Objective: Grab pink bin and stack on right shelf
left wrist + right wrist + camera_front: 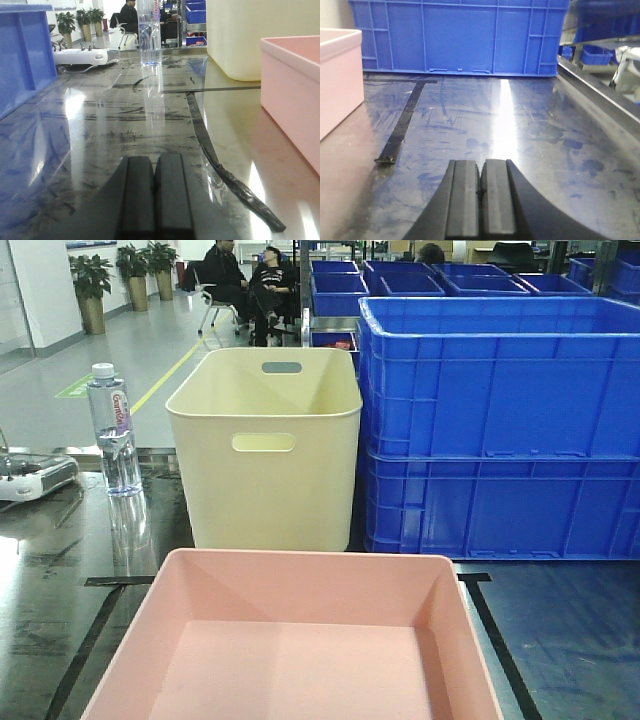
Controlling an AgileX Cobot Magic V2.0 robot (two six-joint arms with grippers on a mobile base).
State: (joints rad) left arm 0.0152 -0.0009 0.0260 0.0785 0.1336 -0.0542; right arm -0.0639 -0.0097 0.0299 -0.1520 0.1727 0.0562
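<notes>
The pink bin is empty and sits at the near edge of the front view, inside black tape lines on the dark glossy surface. Its side wall shows at the right of the left wrist view and at the left of the right wrist view. The right shelf is the dark reflective surface to the right of the bin, also seen under my right gripper. My left gripper is shut on nothing, low over the surface to the left of the bin. My right gripper is shut and empty, to the right of the bin.
A tall cream bin with handle slots stands behind the pink bin. Stacked blue crates fill the back right. A water bottle and a white controller sit at the left. A loose tape strip curls up from the surface.
</notes>
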